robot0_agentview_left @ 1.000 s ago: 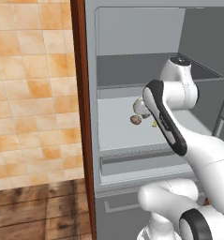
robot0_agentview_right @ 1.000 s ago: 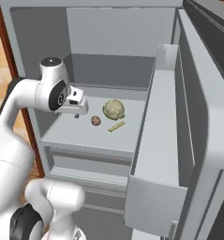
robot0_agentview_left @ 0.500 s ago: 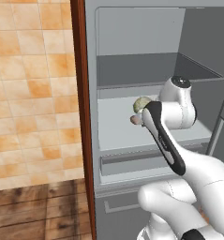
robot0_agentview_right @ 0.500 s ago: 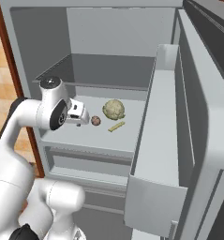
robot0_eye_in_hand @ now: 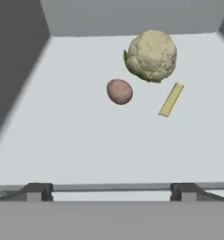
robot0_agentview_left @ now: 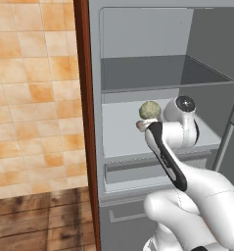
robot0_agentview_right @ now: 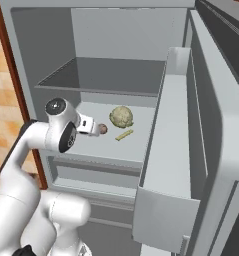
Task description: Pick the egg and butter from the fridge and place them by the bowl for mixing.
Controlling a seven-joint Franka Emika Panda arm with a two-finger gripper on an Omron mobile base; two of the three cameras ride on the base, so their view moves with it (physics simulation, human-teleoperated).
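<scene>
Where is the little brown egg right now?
In the hand view, the egg lies on the fridge shelf, just below-left of the cauliflower and left of the butter.

Brown speckled egg point(robot0_eye_in_hand: 119, 91), pale-yellow butter point(robot0_eye_in_hand: 171, 100), grey fridge point(robot0_agentview_right: 116, 60).

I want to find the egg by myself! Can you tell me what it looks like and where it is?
Look inside the open fridge, on the pale middle shelf. Three things lie there together. The egg is the small brown oval, next to the bigger bumpy cauliflower and the thin yellow butter stick.
</scene>
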